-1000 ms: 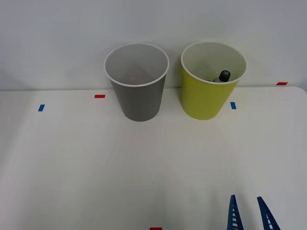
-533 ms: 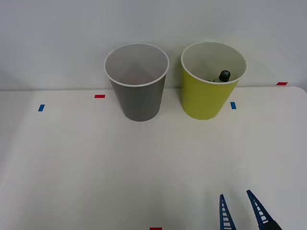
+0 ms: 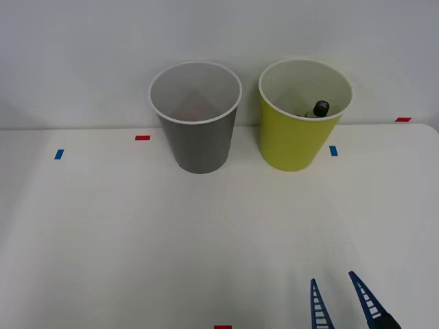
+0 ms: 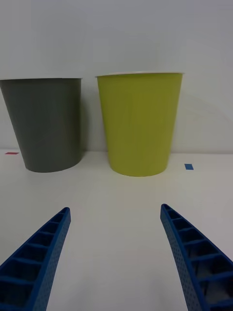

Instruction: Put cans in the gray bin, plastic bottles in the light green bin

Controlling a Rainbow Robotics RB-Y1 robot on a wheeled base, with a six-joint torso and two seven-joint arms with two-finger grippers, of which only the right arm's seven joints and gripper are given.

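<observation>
Light green bin (image 3: 295,140) unmoved, right gripper (image 3: 337,301) shifted slightly left, fingers apart

Likely a lab: tape-marked white table (image 3: 103,226).

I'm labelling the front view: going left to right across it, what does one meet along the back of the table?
Blue tape mark → red tape mark → gray bin → light green bin → second blue tape mark → second red tape mark.

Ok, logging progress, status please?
Right gripper open, empty, low over table. Bottle in light green bin. Gray bin beside it. Path unobstructed.
</observation>
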